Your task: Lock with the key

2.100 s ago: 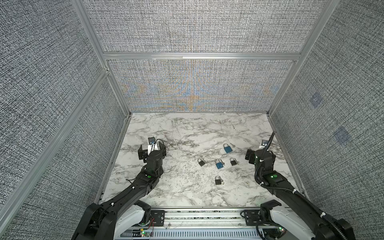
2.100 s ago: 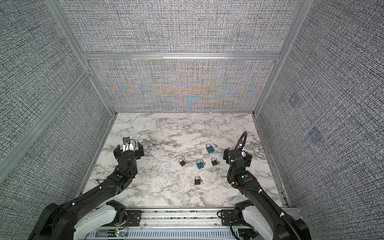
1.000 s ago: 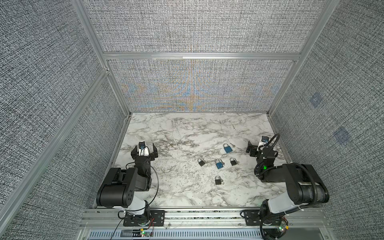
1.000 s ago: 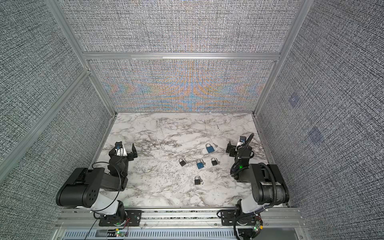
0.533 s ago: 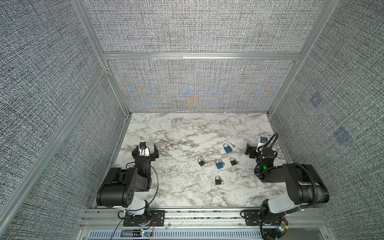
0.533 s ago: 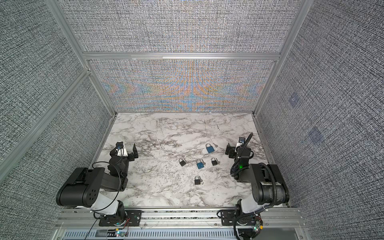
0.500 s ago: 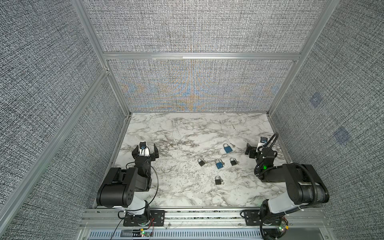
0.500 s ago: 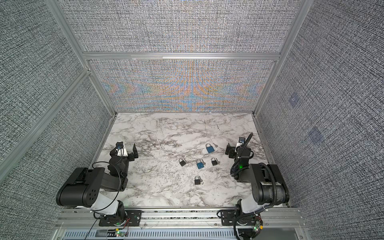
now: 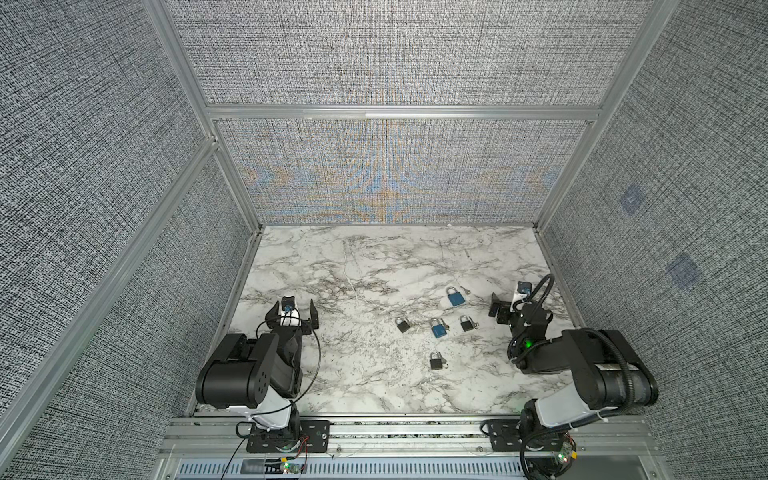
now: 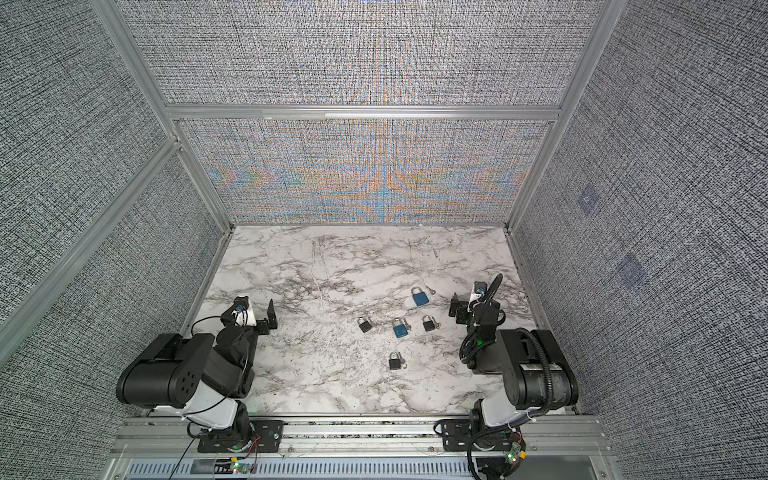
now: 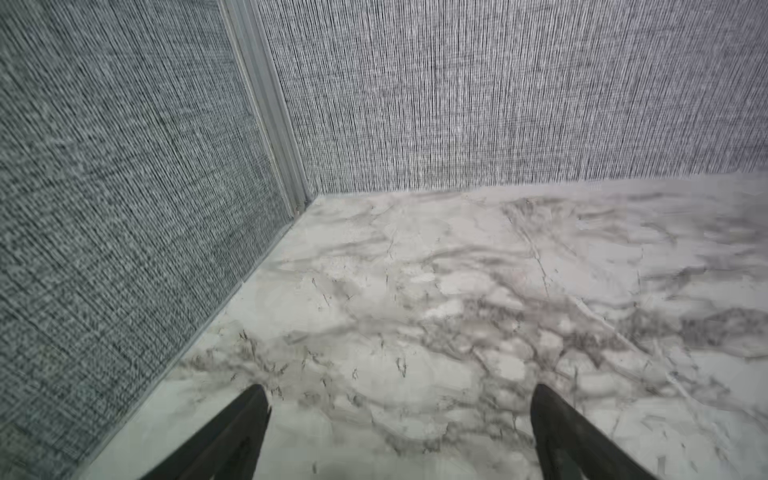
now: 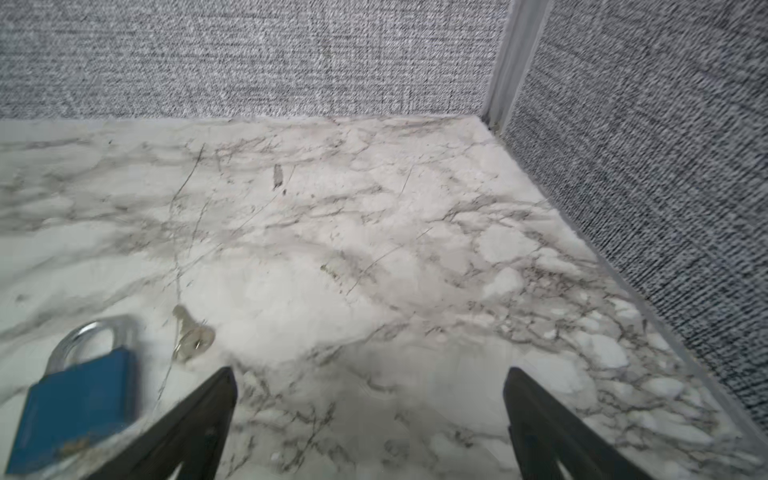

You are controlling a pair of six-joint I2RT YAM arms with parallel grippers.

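Five padlocks lie loose on the marble counter (image 9: 353, 266), all right of centre in the top left view. The large blue padlock (image 9: 456, 298) lies farthest back. A silver key (image 12: 192, 337) lies flat just beside its shackle, not touching it. Nearer the front, the small blue padlock (image 9: 437, 328) lies between the left black padlock (image 9: 402, 325) and the right black padlock (image 9: 466, 323). The front black padlock (image 9: 436, 361) lies alone, closest to the front edge.

The right gripper (image 9: 509, 304) sits low near the right wall panel (image 12: 665, 166), just beside the large blue padlock and key. Its jaws are spread wide over bare marble, gripping nothing. The left gripper (image 9: 294, 307) is close to the left wall panel (image 11: 124, 208), well apart from every padlock, equally wide and unladen. Open marble runs from the padlocks to the back wall (image 9: 395, 174), and between the left gripper and the padlocks.
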